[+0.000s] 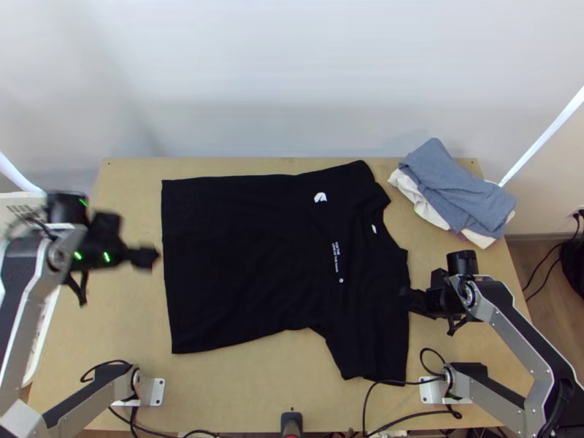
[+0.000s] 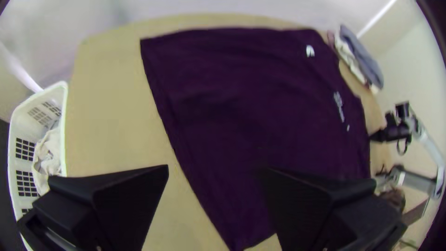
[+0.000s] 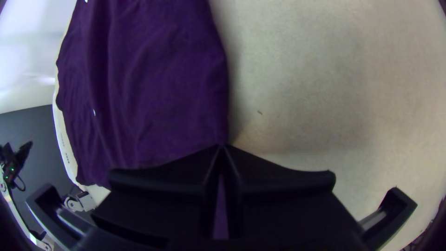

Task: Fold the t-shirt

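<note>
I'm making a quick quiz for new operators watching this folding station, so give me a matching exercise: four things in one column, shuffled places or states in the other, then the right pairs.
Column one:
1. Right claw
2. T-shirt
3. Pile of cloths
4. Left claw

Column two:
A. Lying spread out, white print showing
B. Fingers wide apart, near the hem
C. At the table's far right corner, blue-grey and white
D. Fingertips together at the garment's edge, opposite the hem

Right pairs: 1-D, 2-A, 3-C, 4-B
</note>
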